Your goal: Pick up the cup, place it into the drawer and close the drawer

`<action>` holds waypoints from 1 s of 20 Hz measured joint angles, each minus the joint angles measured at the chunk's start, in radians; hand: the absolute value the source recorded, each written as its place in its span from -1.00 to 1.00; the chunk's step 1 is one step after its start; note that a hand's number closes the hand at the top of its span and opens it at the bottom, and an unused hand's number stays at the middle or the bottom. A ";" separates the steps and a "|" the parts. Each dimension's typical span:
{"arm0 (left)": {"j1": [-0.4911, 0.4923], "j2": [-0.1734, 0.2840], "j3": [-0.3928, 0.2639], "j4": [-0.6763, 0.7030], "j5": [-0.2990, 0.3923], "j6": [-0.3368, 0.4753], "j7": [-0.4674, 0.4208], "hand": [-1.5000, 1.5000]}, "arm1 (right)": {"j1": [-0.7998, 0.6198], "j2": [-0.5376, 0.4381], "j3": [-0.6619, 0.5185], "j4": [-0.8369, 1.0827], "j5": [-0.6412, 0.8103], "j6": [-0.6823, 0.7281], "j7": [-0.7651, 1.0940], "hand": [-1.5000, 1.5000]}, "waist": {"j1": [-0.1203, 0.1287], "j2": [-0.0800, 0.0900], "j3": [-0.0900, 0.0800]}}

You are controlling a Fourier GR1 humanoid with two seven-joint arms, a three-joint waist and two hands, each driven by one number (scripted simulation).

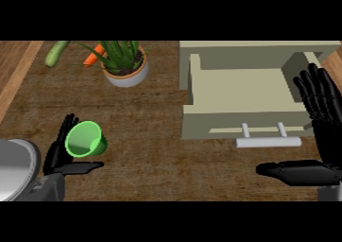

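The cup sits between the fingers and thumb of the open left hand near the counter's left edge, apparently awaiting transfer to the open drawer, right hand released.

A white pot stands on the brown counter, near the far edge. A green plant with long thin leaves grows out of the pot. An orange carrot lies just to the left of the plant, partly behind its leaves. A green cucumber lies a bit further left, apart from the carrot. A strip of lighter wood runs along the left side of the counter.
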 measured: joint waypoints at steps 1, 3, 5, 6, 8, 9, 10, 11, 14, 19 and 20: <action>0.004 0.002 -0.003 -0.001 -0.001 -0.013 0.002 -1.00 | -0.002 -0.003 -0.005 0.005 -0.002 0.002 -0.004 -1.00 | 0.000 0.000 0.000; -0.009 -0.007 -0.003 -0.007 0.003 -0.028 0.008 -1.00 | 0.001 -0.008 -0.014 0.009 -0.015 0.010 -0.006 -1.00 | -0.001 0.000 0.000; -0.009 -0.009 -0.002 -0.012 0.009 -0.047 0.012 -1.00 | 0.012 -0.008 -0.013 0.017 -0.016 0.017 -0.021 -1.00 | -0.002 0.000 0.000; -0.013 -0.016 -0.003 -0.018 0.013 -0.059 0.018 1.00 | 0.015 -0.005 -0.012 0.019 -0.017 0.017 -0.021 -1.00 | 0.000 0.000 0.000; -0.025 -0.033 -0.003 -0.023 0.020 -0.074 0.026 1.00 | 0.012 0.002 -0.002 0.017 -0.006 0.010 -0.018 -1.00 | -0.001 0.000 0.000; -0.022 -0.031 -0.006 -0.027 0.020 -0.090 0.030 1.00 | 0.010 -0.001 -0.004 0.019 -0.010 0.014 -0.019 -1.00 | 0.000 0.000 0.000; -0.023 -0.035 -0.010 -0.031 0.020 -0.103 0.034 1.00 | 0.008 -0.001 -0.004 0.026 -0.007 0.013 -0.021 -1.00 | 0.001 0.000 0.000; -0.024 -0.038 -0.013 -0.035 0.021 -0.114 0.039 1.00 | 0.015 0.000 -0.004 0.025 -0.010 0.017 -0.026 -1.00 | 0.000 0.000 0.000; -0.027 -0.045 -0.016 -0.045 0.032 -0.159 0.057 1.00 | 0.017 -0.002 -0.007 0.038 -0.011 0.021 -0.038 -1.00 | 0.001 0.000 0.000; -0.038 -0.071 -0.008 -0.073 0.058 -0.183 0.064 1.00 | 0.015 -0.005 -0.008 0.026 -0.007 0.018 -0.027 -1.00 | -0.001 -0.001 0.000; -0.037 -0.079 -0.005 -0.077 0.063 -0.174 0.056 1.00 | 0.011 -0.003 -0.004 0.021 -0.001 0.013 -0.020 -1.00 | 0.000 -0.001 0.000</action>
